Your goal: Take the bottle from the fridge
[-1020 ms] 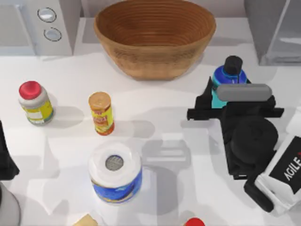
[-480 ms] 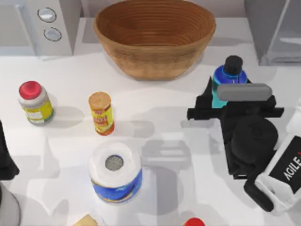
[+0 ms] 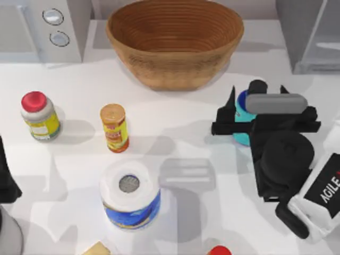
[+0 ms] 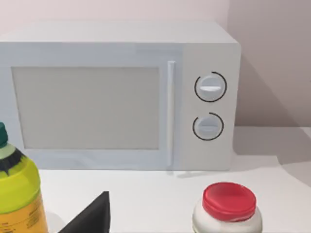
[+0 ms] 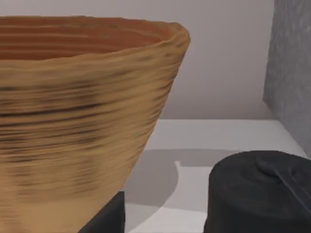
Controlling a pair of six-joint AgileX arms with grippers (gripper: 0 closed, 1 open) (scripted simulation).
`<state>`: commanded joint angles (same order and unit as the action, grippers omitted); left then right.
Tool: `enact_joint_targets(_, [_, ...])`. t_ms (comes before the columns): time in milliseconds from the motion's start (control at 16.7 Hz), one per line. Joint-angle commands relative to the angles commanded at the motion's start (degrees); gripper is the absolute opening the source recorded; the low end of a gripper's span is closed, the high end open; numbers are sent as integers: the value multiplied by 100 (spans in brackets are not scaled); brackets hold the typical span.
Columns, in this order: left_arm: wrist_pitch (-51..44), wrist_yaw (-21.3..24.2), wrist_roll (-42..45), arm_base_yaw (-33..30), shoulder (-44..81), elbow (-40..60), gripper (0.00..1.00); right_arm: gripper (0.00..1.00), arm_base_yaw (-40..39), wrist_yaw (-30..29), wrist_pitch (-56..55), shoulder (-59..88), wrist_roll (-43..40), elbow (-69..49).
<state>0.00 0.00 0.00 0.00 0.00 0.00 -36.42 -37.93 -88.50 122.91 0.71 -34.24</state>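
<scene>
The turquoise bottle (image 3: 244,119) with its dark cap stands on the white table at the right, in front of the fridge (image 3: 311,32). My right gripper (image 3: 257,89) hangs over it, open, one finger on each side. There is a visible gap between the right finger and the bottle. The grey wrist block hides part of the bottle. The right wrist view shows the dark cap (image 5: 257,194) close below, with one finger (image 5: 107,218) standing apart from it. My left gripper (image 3: 5,178) is parked at the table's left edge.
A wicker bowl (image 3: 175,42) sits behind the bottle, with a white box with two knobs (image 3: 42,26) at the back left. A red-capped jar (image 3: 38,114), an orange canister (image 3: 114,126) and a paper roll (image 3: 130,194) stand to the left and in the middle.
The bottle has dropped lower between the right fingers. The fingers have spread slightly and both tips now show. The right wrist has stayed in place.
</scene>
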Motion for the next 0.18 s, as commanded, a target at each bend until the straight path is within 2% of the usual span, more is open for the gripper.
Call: enact_joint_targets(180, [0,0,0,0,0,0,100,100,0,0,0,0,0,0])
